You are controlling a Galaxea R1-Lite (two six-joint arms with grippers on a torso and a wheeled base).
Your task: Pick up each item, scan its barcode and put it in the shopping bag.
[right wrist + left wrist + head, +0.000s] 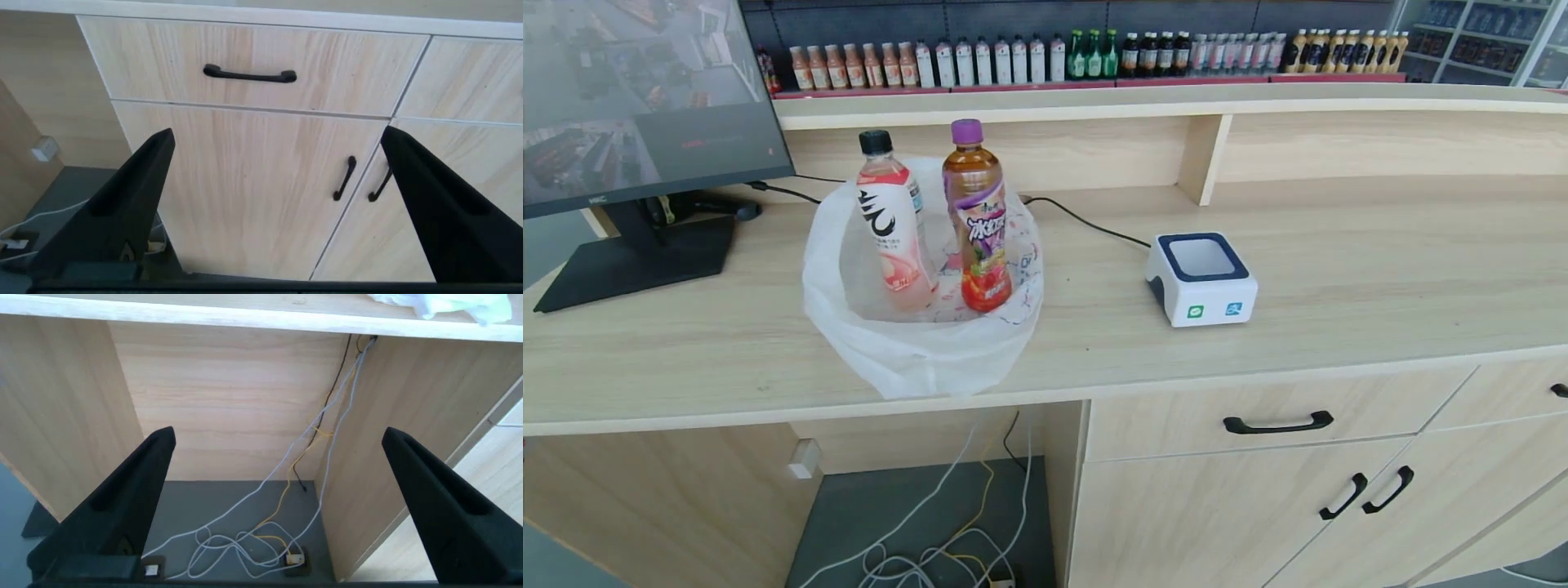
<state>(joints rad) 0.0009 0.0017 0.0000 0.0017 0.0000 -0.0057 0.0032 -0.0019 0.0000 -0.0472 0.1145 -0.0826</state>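
Already both bottles stand upright inside the white bag point(915, 351) on the counter point(1258, 359), with the pink bottle point(894, 237) at 9 o'clock of the tea bottle point(978, 229), just beside it. The scanner point(1201, 279) sits at 3 o'clock of the bag, well apart, window up. A monitor point(637, 90) stands at 10 o'clock. The left gripper point(278, 441) hangs below the counter, facing the bay with cables point(261, 539), jaws spread wide and empty. The right gripper point(275, 139) faces the drawer point(147, 65), jaws likewise wide, holding nothing.
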